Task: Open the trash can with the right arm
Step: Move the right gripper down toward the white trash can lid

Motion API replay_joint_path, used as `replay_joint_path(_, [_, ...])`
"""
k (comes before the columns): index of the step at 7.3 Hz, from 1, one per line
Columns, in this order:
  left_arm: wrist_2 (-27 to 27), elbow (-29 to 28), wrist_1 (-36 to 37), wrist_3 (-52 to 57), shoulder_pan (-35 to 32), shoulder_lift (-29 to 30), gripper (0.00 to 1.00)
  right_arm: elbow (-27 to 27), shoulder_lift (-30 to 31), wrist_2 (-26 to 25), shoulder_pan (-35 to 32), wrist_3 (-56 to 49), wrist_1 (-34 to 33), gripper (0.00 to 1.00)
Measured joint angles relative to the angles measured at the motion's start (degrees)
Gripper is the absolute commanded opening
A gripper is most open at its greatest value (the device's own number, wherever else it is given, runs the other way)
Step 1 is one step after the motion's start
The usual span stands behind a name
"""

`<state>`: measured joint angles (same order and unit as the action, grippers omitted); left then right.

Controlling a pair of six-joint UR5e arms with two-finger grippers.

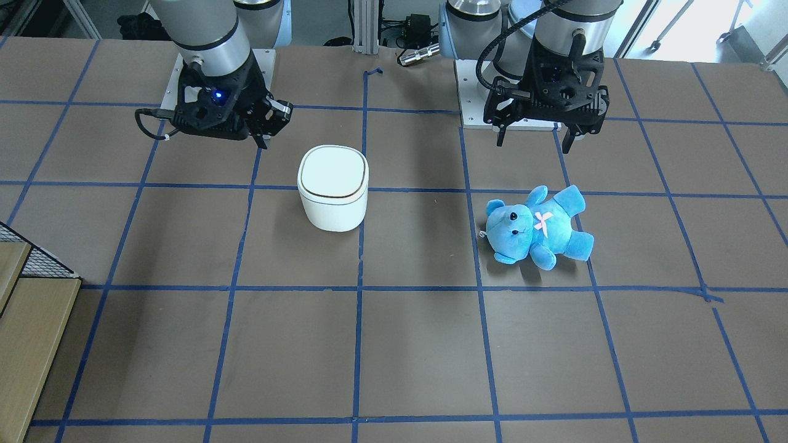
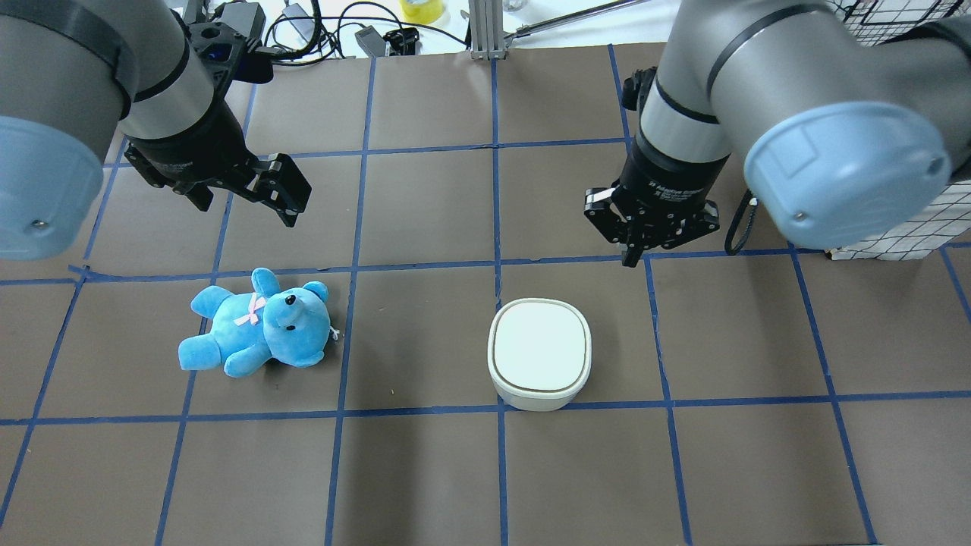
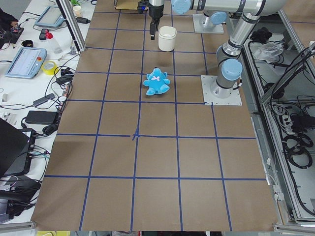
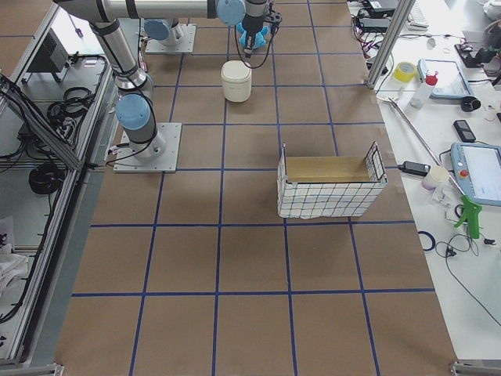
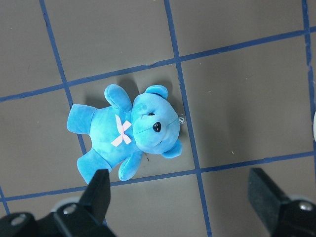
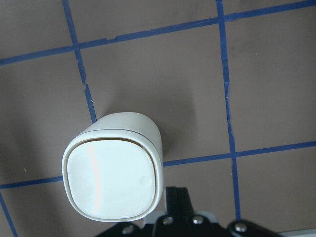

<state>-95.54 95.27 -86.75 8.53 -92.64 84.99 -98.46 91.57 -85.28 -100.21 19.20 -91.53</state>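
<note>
The white trash can (image 1: pixel 333 184) stands upright on the brown table with its lid shut. It also shows in the overhead view (image 2: pixel 539 353) and the right wrist view (image 6: pixel 113 180). My right gripper (image 2: pixel 633 254), with the blue light (image 1: pixel 217 95), is shut and empty. It hovers above the table beside the can, apart from it; its joined fingertips (image 6: pixel 176 195) show at the bottom of the right wrist view. My left gripper (image 2: pixel 284 193) is open and empty, above the table near the blue teddy bear (image 2: pixel 258 322).
The teddy bear (image 1: pixel 535 226) lies on its back on my left half of the table (image 1: pixel 418 344); it also shows in the left wrist view (image 5: pixel 128 131). A wire basket with a wooden floor (image 4: pixel 329 188) stands farther out on my right side.
</note>
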Motion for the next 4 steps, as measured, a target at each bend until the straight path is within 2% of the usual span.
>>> replay_joint_path(2, [0.0,0.0,0.0,0.0,0.0,0.0,1.00,-4.4,-1.0,0.0,-2.9,2.7,-5.1,0.00])
replay_joint_path(4, [0.0,0.0,0.0,0.0,0.0,0.0,1.00,-6.7,-1.9,0.7,-3.6,3.2,-6.4,0.00])
